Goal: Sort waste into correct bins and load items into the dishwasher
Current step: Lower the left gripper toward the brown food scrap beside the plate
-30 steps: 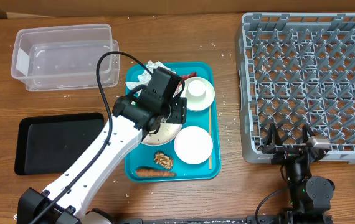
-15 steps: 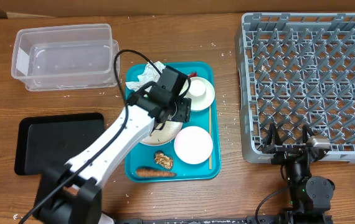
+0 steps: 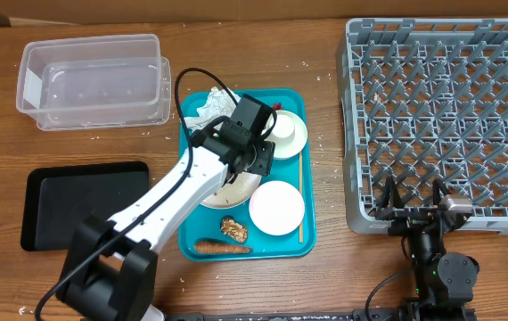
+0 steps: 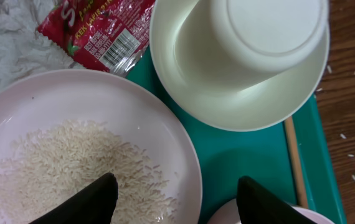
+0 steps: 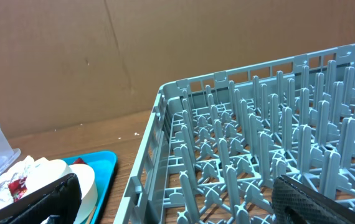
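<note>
Two fingers (image 4: 84, 202) of the left claw (image 4: 174, 200) are above the rim of the plate (image 4: 71, 99)

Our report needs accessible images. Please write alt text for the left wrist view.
The left gripper, open, is above the rim of a pale plate holding rice on a teal tray. Beyond it, a white cup sits in a white bowl beside a red wrapper.

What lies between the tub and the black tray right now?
Only bare table separates the tub from the black tray, as the overhead view shows.
</note>
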Tool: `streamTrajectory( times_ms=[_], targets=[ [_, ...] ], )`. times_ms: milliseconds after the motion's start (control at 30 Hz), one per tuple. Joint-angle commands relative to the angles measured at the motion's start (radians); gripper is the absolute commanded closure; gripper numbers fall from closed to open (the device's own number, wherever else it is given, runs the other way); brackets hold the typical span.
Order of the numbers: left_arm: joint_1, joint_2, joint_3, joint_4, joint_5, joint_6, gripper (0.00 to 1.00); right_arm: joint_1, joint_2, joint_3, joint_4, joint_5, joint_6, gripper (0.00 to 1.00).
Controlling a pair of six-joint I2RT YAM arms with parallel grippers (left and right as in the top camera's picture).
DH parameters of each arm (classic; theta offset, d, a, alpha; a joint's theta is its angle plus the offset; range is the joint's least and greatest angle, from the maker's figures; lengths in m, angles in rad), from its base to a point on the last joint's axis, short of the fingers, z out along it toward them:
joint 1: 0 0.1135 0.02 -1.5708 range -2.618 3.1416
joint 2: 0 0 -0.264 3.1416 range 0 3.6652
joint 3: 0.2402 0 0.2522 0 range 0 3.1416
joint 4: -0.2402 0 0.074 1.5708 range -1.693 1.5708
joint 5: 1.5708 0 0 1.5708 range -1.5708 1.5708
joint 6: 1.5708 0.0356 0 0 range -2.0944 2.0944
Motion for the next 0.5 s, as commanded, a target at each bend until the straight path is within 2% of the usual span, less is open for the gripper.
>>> streamTrajectory(
  times_ms=[0,467],
  targets=[
    [-0.018,0.039,0.023,0.014,-0.018,0.024,0.35,-0.001,-0.011,-0.011,0.008,-0.002,-0.005,0.0],
    [-0.036,0.114,0.023,0.064,-0.026,0.049,0.31,-0.001,-0.011,-0.011,0.008,-0.002,-0.005,0.0]
  ],
)
